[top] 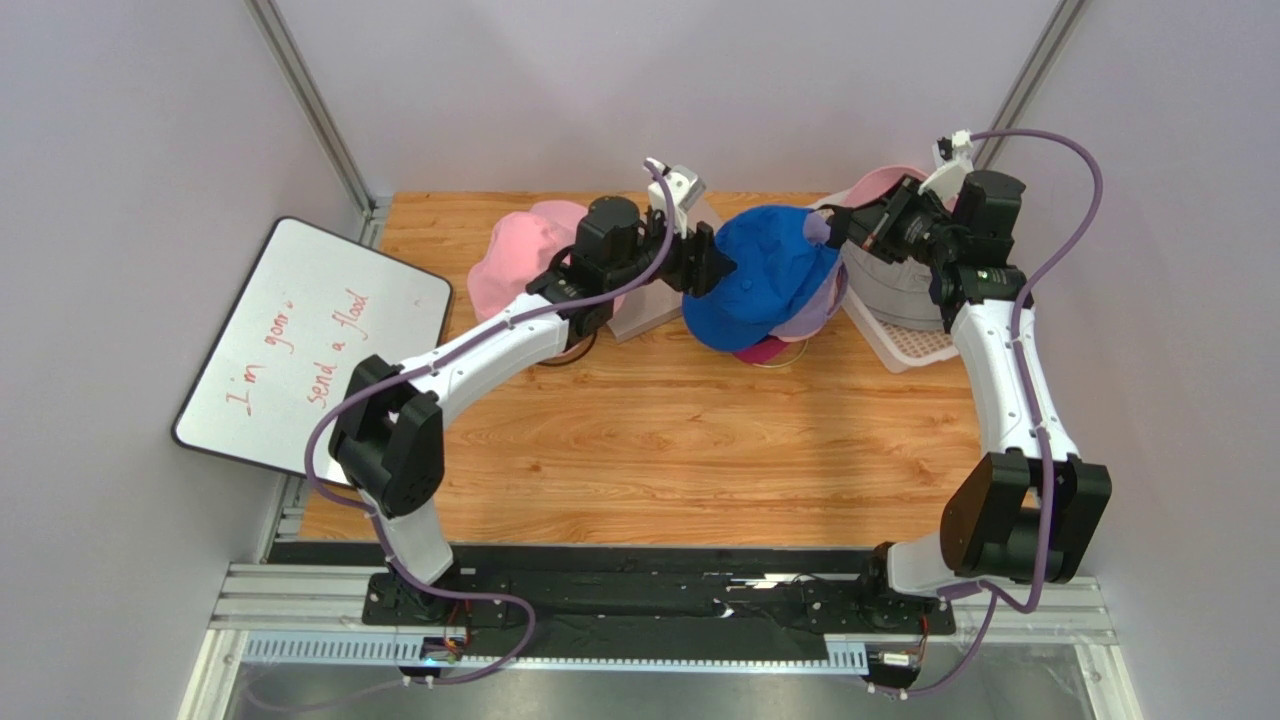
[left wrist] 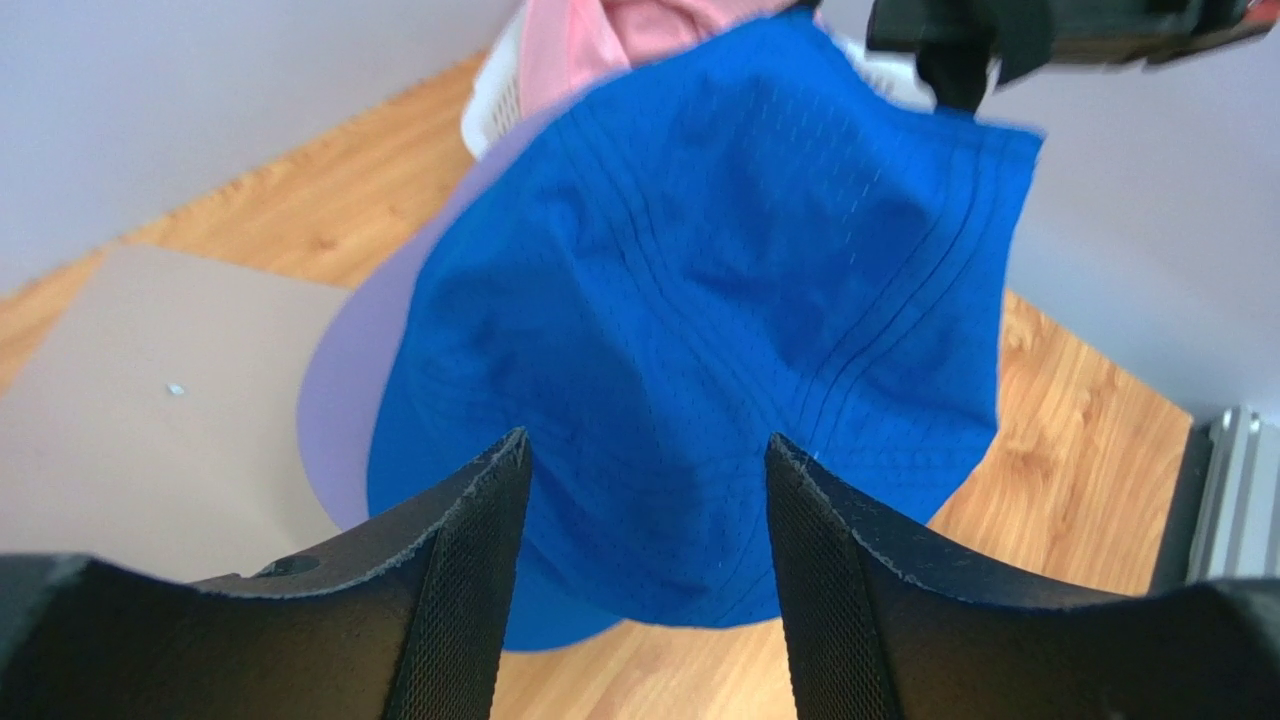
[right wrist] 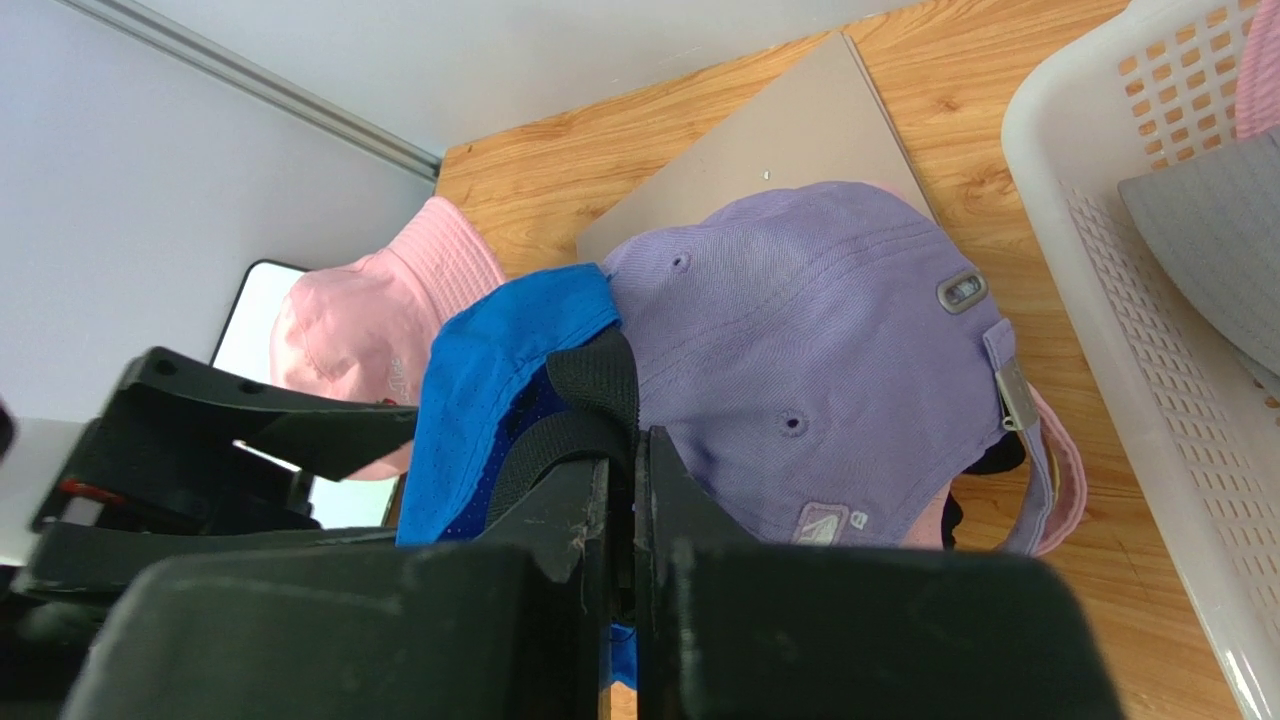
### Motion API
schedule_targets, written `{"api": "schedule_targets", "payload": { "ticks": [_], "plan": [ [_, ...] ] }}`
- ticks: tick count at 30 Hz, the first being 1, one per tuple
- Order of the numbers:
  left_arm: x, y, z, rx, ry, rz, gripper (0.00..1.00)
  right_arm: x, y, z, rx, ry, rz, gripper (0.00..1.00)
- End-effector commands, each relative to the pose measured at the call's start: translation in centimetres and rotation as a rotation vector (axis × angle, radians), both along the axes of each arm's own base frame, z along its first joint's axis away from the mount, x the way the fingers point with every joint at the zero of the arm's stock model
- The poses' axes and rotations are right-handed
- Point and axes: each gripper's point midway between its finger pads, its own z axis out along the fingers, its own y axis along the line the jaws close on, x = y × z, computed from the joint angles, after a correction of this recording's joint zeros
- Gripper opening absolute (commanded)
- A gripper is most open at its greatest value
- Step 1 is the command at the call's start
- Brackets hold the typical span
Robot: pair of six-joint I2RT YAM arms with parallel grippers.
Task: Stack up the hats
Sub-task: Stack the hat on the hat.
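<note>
A blue cap hangs over a stack topped by a lavender cap, with a magenta one at the bottom. My right gripper is shut on the blue cap's black back strap, holding it up from the right. My left gripper is at the cap's left side. In the left wrist view its fingers stand apart, with the blue crown just past the tips. A pink bucket hat lies at the back left.
A white mesh basket at the back right holds a grey hat and a pink one. A flat grey board lies beside the stack. A whiteboard overhangs the left table edge.
</note>
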Motion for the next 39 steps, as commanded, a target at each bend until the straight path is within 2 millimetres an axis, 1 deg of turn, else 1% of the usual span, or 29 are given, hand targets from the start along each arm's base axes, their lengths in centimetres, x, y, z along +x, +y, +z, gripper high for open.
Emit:
{"api": "schedule_targets", "payload": {
  "ticks": [1, 3, 7, 10, 15, 16, 17, 19, 20, 22, 23, 25, 26, 28, 29, 32, 34, 35, 36, 39],
  "plan": [
    [-0.2, -0.6, 0.6, -0.011, 0.020, -0.040, 0.65, 0.3, -0.1, 1.8, 0.001, -0.062, 0.006, 0.00],
    [0.3, -0.6, 0.4, -0.004, 0.026, -0.026, 0.65, 0.3, 0.0, 1.8, 0.004, -0.059, 0.010, 0.00],
    [0.3, -0.9, -0.1, 0.000, 0.042, -0.041, 0.64, 0.3, 0.0, 1.7, 0.002, -0.059, 0.011, 0.00],
    [0.8, -1.0, -0.7, 0.015, 0.052, -0.029, 0.62, 0.2, 0.0, 1.5, 0.002, -0.056, 0.014, 0.00],
    [1.2, -1.5, -0.8, 0.012, 0.052, -0.041, 0.55, 0.1, 0.0, 1.5, 0.003, -0.056, 0.015, 0.00],
    [1.2, -1.7, -0.8, 0.011, 0.056, -0.045, 0.52, 0.1, 0.1, 1.4, 0.004, -0.053, 0.017, 0.00],
    [1.2, -1.8, -0.8, 0.011, 0.056, -0.050, 0.46, 0.1, 0.1, 1.4, 0.003, -0.054, 0.015, 0.00],
    [1.5, -2.0, -1.0, 0.014, 0.060, -0.048, 0.43, 0.0, 0.1, 1.4, 0.003, -0.054, 0.017, 0.00],
    [1.5, -2.1, -0.8, 0.010, 0.059, -0.048, 0.35, 0.0, 0.1, 1.5, 0.003, -0.056, 0.017, 0.00],
    [1.6, -2.3, -0.8, 0.006, 0.061, -0.053, 0.28, -0.1, 0.1, 1.6, 0.002, -0.056, 0.017, 0.00],
    [1.6, -2.4, -0.8, 0.004, 0.061, -0.058, 0.18, -0.2, 0.1, 1.6, 0.000, -0.059, 0.017, 0.00],
    [1.5, -2.5, -0.5, -0.009, 0.062, -0.061, 0.06, -0.2, 0.1, 1.5, -0.008, -0.057, 0.018, 0.00],
    [1.4, -2.3, 0.0, -0.016, 0.054, -0.058, 0.00, -0.3, 0.0, 1.5, -0.015, -0.057, 0.014, 0.00],
    [1.7, -2.0, 0.7, -0.022, 0.041, -0.036, 0.00, -0.6, -0.2, 1.5, -0.034, -0.054, 0.006, 0.00],
    [1.8, -1.9, 1.5, -0.028, 0.030, -0.027, 0.00, -0.6, -0.4, 1.5, -0.041, -0.054, -0.004, 0.00],
    [2.6, -1.4, 2.4, -0.032, 0.026, -0.001, 0.00, -1.0, -0.6, 1.8, -0.050, -0.050, -0.015, 0.00],
    [3.5, -0.9, 2.6, -0.040, 0.046, 0.022, 0.00, -1.2, -1.0, 1.7, -0.053, -0.037, -0.033, 0.00],
    [4.1, -0.9, 2.7, -0.044, 0.046, 0.026, 0.00, -1.2, -1.2, 1.3, -0.056, -0.017, -0.050, 0.00],
    [4.6, -0.6, 2.5, -0.040, 0.059, 0.037, 0.00, -1.2, -1.4, 1.0, -0.058, -0.005, -0.059, 0.00],
    [5.9, -0.9, 2.6, -0.039, 0.063, 0.034, 0.00, -1.3, -2.1, 0.0, -0.064, 0.024, -0.092, 0.00]
  ]
}}
